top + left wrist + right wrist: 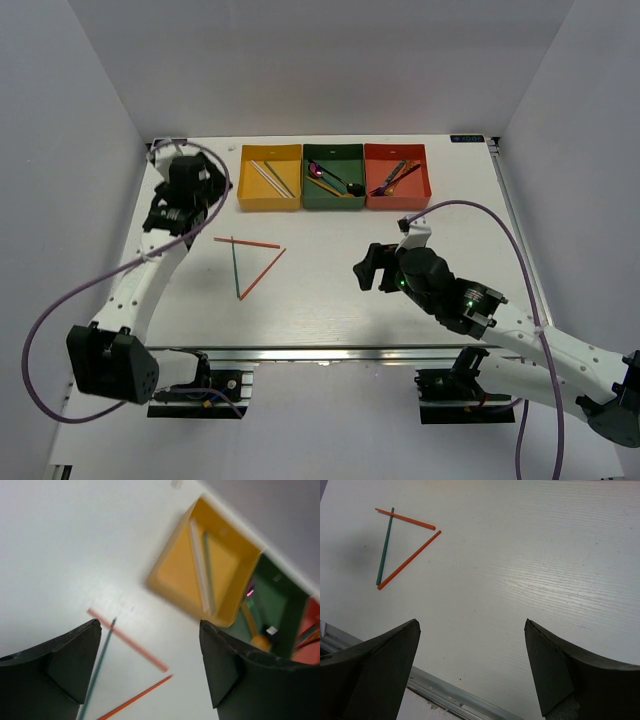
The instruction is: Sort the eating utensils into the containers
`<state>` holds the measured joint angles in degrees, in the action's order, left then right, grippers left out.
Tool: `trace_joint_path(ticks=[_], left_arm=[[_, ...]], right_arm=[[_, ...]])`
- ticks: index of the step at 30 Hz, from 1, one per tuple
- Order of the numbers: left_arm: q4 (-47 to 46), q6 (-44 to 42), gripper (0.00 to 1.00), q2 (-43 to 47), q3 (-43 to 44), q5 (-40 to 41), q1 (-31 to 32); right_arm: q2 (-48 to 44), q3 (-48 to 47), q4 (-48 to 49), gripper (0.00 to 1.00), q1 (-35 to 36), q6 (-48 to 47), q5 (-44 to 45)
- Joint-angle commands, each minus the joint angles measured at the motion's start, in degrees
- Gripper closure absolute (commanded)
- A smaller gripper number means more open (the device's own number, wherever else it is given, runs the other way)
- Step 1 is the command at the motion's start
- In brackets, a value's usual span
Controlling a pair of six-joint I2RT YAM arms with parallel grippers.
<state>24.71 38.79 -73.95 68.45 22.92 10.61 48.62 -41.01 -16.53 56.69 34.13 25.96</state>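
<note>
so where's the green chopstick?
Top view: the green chopstick lies on the left half of the table, in front of the yellow tray, crossing one orange chopstick at its far end and nearly touching the other orange chopstick at its near end.

Yellow tray (270, 204), green tray (333, 203), red tray (398, 202); white table (330, 290).
</note>
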Motion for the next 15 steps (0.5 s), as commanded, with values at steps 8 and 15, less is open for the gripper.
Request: trace_joint_path(ticks=[8,15], left_arm=[[5.4,-6.4,0.27,-1.3,-18.3,-10.5,2.4],[3.3,-4.4,0.36,-7.7,-21.9,-10.6,5.9]], right_arm=[[2.3,1.2,4.1,0.11,-0.2,0.7,-3.8],[5.4,1.5,6.3,0.11,-0.2,0.2,-7.5]])
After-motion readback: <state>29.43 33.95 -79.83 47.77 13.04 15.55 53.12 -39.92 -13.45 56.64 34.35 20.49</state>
